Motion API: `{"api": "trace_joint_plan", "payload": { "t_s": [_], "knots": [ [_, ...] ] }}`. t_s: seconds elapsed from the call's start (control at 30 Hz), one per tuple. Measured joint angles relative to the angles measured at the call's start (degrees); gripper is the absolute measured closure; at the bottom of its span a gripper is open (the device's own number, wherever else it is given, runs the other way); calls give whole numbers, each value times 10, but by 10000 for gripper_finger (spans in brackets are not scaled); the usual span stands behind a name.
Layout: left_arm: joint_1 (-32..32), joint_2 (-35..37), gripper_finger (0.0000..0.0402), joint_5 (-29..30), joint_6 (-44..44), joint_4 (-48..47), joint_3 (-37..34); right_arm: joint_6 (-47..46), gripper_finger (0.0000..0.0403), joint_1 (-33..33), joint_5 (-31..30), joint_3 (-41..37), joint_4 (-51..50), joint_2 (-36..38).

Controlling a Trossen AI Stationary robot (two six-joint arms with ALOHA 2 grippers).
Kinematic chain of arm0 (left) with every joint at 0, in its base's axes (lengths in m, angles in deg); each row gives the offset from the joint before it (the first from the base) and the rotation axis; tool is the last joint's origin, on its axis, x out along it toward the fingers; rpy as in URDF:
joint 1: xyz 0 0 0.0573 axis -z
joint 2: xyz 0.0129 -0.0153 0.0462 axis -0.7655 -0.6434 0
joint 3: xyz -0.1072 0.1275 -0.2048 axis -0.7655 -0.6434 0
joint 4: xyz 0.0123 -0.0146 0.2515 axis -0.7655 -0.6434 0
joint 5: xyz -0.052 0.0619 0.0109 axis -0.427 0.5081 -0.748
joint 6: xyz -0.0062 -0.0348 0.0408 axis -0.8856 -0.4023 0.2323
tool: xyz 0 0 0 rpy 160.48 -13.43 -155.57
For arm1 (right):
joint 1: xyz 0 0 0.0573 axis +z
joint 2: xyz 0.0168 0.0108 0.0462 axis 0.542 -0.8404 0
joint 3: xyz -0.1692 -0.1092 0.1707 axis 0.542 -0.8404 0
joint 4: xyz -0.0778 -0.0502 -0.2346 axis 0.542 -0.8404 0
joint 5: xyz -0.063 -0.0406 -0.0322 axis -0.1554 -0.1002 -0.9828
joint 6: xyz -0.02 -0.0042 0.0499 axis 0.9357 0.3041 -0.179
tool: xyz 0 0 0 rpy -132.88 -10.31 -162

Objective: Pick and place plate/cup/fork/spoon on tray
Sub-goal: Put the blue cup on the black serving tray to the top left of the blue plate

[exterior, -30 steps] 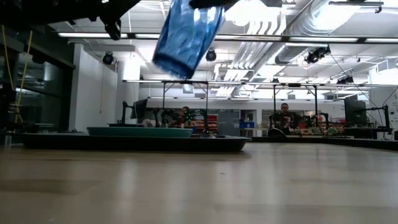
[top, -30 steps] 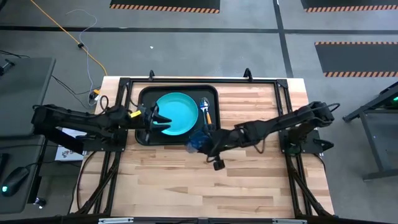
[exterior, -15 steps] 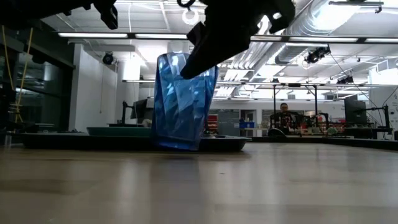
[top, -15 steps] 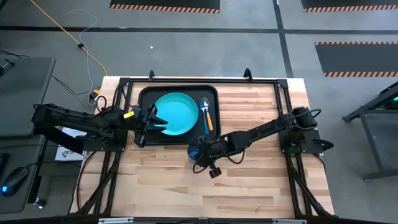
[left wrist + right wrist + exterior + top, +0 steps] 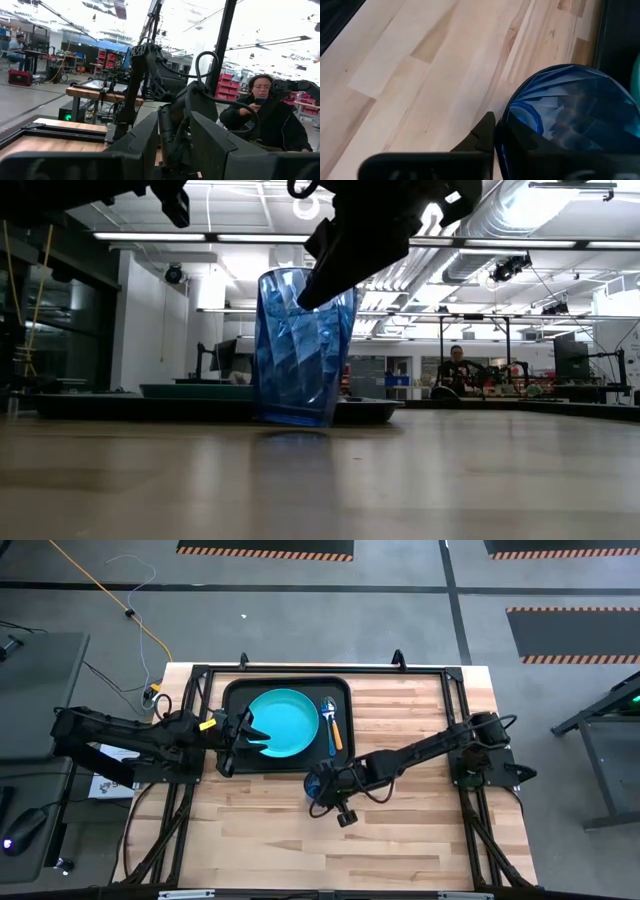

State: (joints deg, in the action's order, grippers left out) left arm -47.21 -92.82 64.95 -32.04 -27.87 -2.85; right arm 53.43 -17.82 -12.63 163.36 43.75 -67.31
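From above, the large black rectangular tray (image 5: 230, 700) with rounded corners sits on the pale wooden plank table (image 5: 400, 830). It holds the round turquoise plastic plate (image 5: 285, 722), with the teal-handled fork (image 5: 327, 720) and orange-handled spoon (image 5: 335, 730) lying side by side just right of it. The small translucent dark-blue tumbler, the cup (image 5: 317, 784), stands on bare wood just off the tray's near edge, the right gripper (image 5: 326, 783) clamped on its rim. The left gripper (image 5: 254, 732) hangs over the plate's left side, fingers partly apart, holding nothing.

The level view adds what the top hides: the cup (image 5: 303, 348) is faceted, upright, slightly tilted, its base at the table surface, the tray (image 5: 370, 412) behind it. A person sits far back in the room.

The left wrist camera shows the other arm's dark frame and a seated person.

The right wrist camera shows the cup's (image 5: 570, 115) ribbed interior and wood grain, one finger (image 5: 482, 135) outside the wall.
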Motion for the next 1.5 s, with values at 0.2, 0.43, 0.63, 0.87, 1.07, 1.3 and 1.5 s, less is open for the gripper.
{"api": "trace_joint_plan", "payload": {
  "t_s": [0.2,0.43,0.63,0.87,1.07,1.3,1.5],
  "knots": [
    [0,0,300,0,0,0,0,-2,381,0,-2,0,0,0],
    [0,0,300,0,0,0,0,-15,379,0,-2,0,0,0],
    [0,0,300,0,0,0,0,-43,378,0,8,0,-2,0],
    [0,0,300,0,0,0,0,-62,367,0,11,0,-21,0],
    [0,0,300,0,0,0,0,-62,317,0,0,0,-19,0],
    [0,0,300,0,0,-1,0,-61,277,0,-3,0,-13,0],
    [0,0,300,0,0,-2,0,-57,272,0,-26,0,-13,0]
  ]
}}
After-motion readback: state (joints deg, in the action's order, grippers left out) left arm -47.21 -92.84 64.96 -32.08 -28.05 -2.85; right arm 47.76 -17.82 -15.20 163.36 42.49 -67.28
